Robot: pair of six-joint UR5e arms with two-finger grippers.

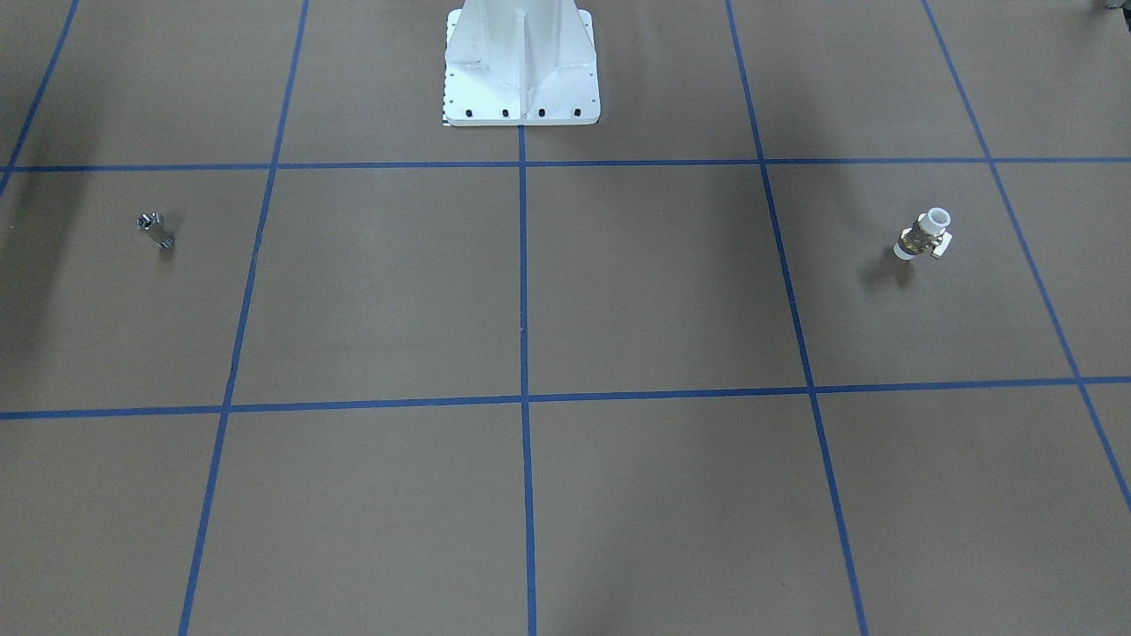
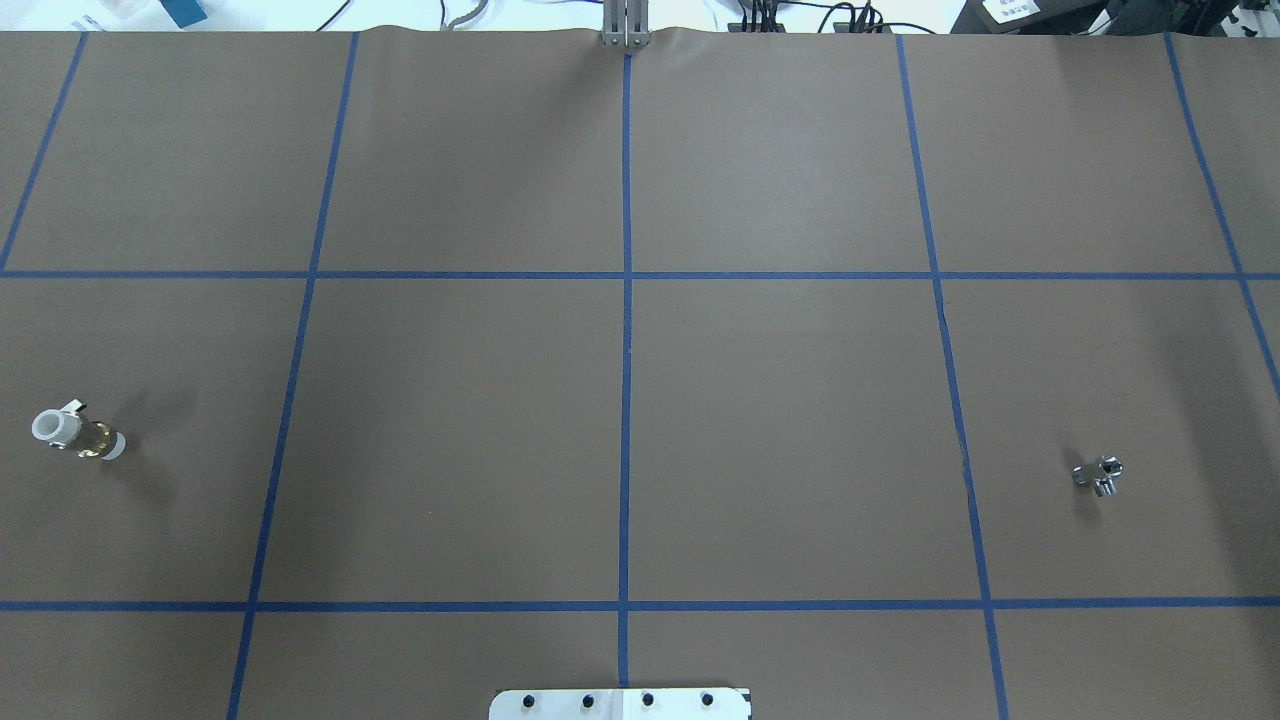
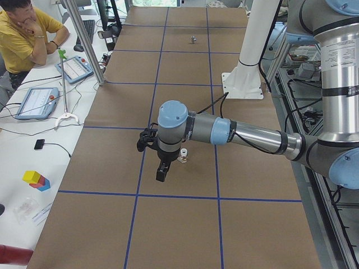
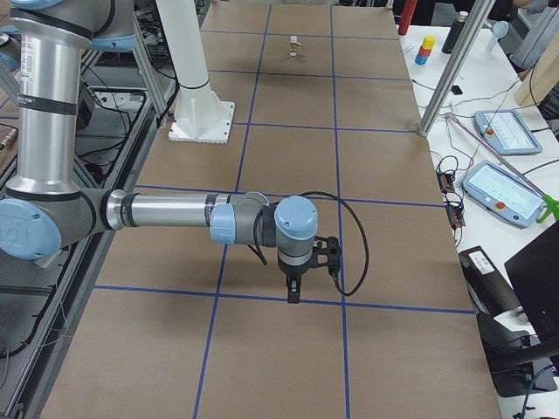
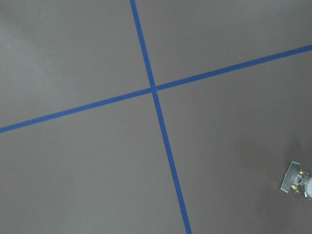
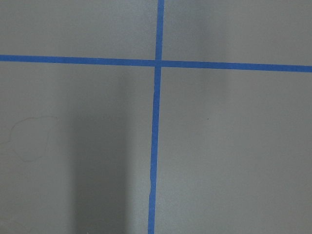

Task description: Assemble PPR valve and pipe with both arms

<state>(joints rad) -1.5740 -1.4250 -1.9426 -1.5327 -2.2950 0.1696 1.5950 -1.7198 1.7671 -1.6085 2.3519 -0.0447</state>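
The PPR valve, white with a brass band, stands on the brown table on my left side. It also shows at the left wrist view's lower right edge. The pipe, a small silver stub, lies on my right side. In the exterior left view my left gripper hangs pointing down above the table, just beside the valve. In the exterior right view my right gripper hangs pointing down; the pipe is hidden there. I cannot tell whether either gripper is open or shut.
The white pedestal base is bolted at the robot's edge of the table. Blue tape lines grid the brown surface. An operator in yellow sits beside tablets on a side table. A metal post stands at the far edge.
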